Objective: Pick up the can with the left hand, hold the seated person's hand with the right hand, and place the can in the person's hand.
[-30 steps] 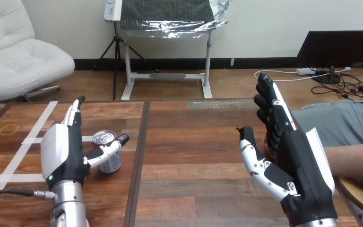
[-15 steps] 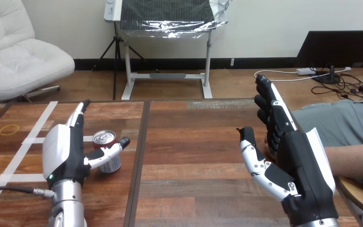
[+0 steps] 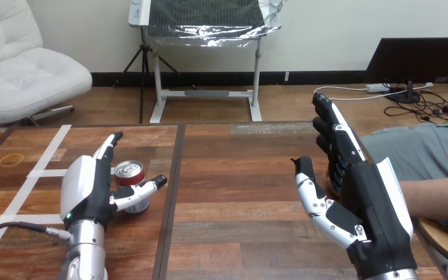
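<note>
left hand (image 3: 87, 189): fingers straight, thumb spread wide and reaching across the can's front.
can (image 3: 129, 173): upright on the left half of the wooden table (image 3: 239, 175), between the left hand's fingers and thumb.
right hand (image 3: 367, 204): raised, fingers straight, thumb apart.
person's forearm (image 3: 437, 198): enters from the right edge and passes behind the right hand; contact cannot be told.

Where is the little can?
The can stands on the table at the head view's left, between the straight fingers and thumb of the left hand.
</note>
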Action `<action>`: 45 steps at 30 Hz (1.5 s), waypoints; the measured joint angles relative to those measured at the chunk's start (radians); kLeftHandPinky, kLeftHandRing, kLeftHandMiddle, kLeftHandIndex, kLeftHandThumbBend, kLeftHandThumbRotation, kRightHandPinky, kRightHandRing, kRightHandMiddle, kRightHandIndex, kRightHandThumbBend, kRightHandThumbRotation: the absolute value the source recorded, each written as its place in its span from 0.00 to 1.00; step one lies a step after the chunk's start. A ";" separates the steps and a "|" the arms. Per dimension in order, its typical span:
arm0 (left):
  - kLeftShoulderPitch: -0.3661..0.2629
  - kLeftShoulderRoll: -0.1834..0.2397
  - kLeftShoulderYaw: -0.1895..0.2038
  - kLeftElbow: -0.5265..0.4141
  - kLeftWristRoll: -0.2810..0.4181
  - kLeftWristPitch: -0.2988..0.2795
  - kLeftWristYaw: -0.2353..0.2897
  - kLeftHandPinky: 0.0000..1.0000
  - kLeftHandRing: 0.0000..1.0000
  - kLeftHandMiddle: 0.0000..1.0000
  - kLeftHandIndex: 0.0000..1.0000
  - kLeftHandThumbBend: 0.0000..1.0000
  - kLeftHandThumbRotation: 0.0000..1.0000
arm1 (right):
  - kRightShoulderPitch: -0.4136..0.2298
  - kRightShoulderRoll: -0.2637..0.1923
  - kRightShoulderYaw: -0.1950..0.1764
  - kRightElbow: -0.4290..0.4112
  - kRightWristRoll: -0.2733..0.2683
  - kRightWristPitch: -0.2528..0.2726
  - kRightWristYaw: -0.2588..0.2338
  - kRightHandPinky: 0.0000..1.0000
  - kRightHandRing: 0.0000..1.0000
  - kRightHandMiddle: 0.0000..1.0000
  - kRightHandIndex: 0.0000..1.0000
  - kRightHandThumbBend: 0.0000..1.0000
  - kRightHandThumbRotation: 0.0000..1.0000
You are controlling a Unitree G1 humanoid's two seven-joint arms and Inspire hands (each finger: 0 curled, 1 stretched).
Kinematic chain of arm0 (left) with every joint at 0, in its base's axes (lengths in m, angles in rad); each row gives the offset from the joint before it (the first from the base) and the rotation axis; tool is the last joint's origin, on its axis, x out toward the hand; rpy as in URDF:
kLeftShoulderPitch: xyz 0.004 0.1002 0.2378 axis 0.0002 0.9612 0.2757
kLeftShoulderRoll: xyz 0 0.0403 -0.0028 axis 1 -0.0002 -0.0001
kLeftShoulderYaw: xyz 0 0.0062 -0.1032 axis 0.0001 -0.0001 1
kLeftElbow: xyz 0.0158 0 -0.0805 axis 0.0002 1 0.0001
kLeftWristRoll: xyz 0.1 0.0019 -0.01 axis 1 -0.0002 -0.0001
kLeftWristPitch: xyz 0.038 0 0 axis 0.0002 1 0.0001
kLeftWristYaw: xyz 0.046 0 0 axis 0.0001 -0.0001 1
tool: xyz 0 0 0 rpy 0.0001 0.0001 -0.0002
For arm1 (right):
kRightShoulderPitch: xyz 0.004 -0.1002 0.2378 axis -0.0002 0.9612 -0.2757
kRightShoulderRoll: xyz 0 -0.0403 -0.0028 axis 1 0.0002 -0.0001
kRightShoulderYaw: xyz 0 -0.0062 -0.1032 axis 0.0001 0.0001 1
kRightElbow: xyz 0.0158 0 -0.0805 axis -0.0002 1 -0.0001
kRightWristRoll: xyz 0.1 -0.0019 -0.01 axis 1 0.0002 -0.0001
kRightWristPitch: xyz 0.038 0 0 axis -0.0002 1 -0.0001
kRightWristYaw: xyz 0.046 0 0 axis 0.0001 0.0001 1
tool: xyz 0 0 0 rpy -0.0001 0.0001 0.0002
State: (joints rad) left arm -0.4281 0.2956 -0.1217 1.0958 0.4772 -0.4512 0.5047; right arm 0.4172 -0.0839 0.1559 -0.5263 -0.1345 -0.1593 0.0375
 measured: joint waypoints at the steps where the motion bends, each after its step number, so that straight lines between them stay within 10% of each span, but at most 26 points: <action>1: -0.001 0.000 -0.001 0.000 0.000 0.002 -0.002 0.80 0.88 0.90 0.90 0.86 0.40 | 0.000 0.000 0.000 0.000 0.000 0.000 0.001 1.00 1.00 1.00 0.97 0.04 0.00; 45: -0.054 -0.001 -0.022 0.014 0.001 0.064 -0.027 0.82 0.89 0.91 0.91 0.86 0.43 | 0.000 0.000 -0.002 -0.018 0.001 0.027 0.018 1.00 1.00 1.00 0.95 0.07 0.00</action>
State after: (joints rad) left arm -0.4817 0.2949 -0.1432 1.1101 0.4779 -0.3872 0.4780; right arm 0.4173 -0.0841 0.1535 -0.5445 -0.1337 -0.1323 0.0553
